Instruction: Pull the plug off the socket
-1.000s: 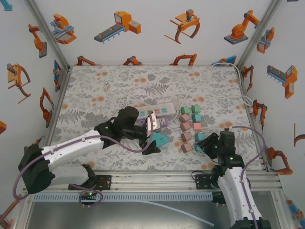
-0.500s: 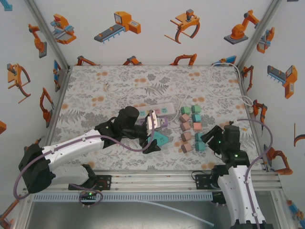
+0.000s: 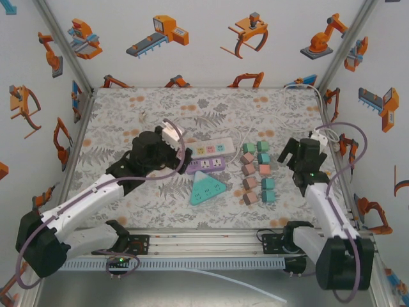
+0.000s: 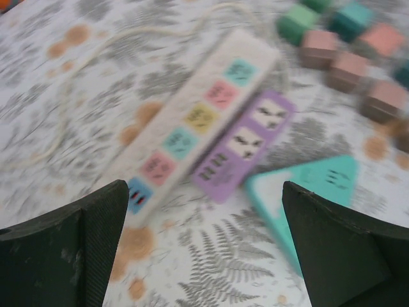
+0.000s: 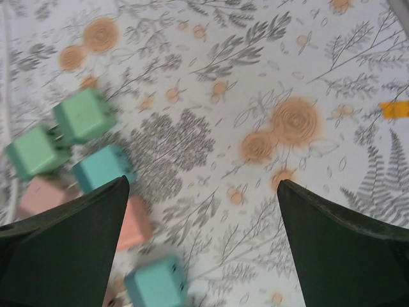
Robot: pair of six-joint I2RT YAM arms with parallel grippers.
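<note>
Loose plugs [image 3: 264, 169] lie right of the power strip [image 3: 211, 148].

- No writing, number or brand can be read anywhere.
- White oblong plastic power strip [image 4: 204, 115]: its coloured square faces carry dark marks, too blurred to read.
- Purple oblong socket block [image 4: 246, 144] and teal triangular socket block [image 4: 310, 188]: small dark marks, illegible.
- Orange robot-arm pictures [image 3: 160, 35] on the white walls [image 3: 204, 64]: drawings only, no legible lettering.

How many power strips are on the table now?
3. The white strip lies farthest back, the purple strip alongside its near edge, the teal triangular block in front of both. None seems hidden.
</note>
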